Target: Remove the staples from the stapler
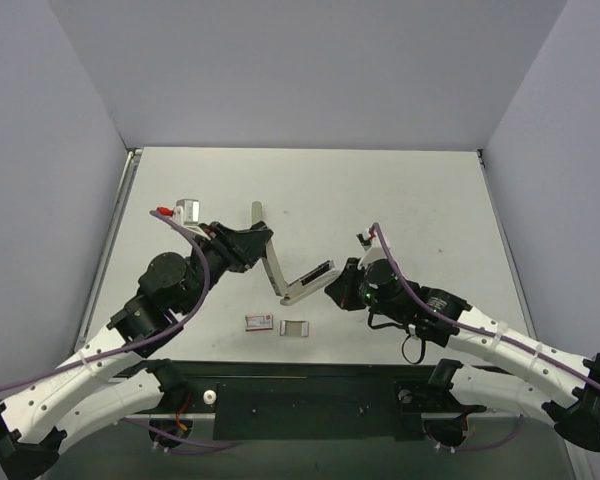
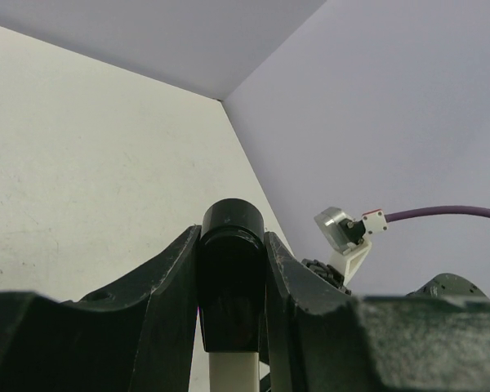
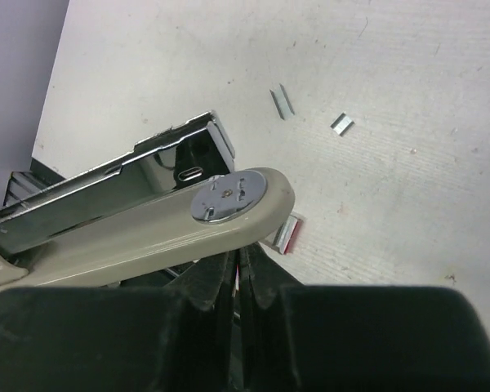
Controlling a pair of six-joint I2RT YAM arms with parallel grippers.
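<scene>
The stapler [image 1: 272,268] is being held spread into a V near the middle of the table [image 1: 410,200], its hinge nearest the arm bases. On one arm, a black part [image 2: 231,261] is being squeezed between the fingers [image 2: 167,286] of the left gripper [image 1: 252,240] — clenched on the stapler. The other side, a beige base with a round anvil plate [image 3: 227,198] beside a chrome magazine [image 3: 139,171], is being met at its tip by the right gripper [image 1: 336,283]. Its fingers [image 3: 211,286] are being kept close together, tips hidden beneath the base — whether anything is being grasped cannot be told. A small red-and-white box and a shallow tray [image 1: 295,327] are lying on the table just before the hinge.
</scene>
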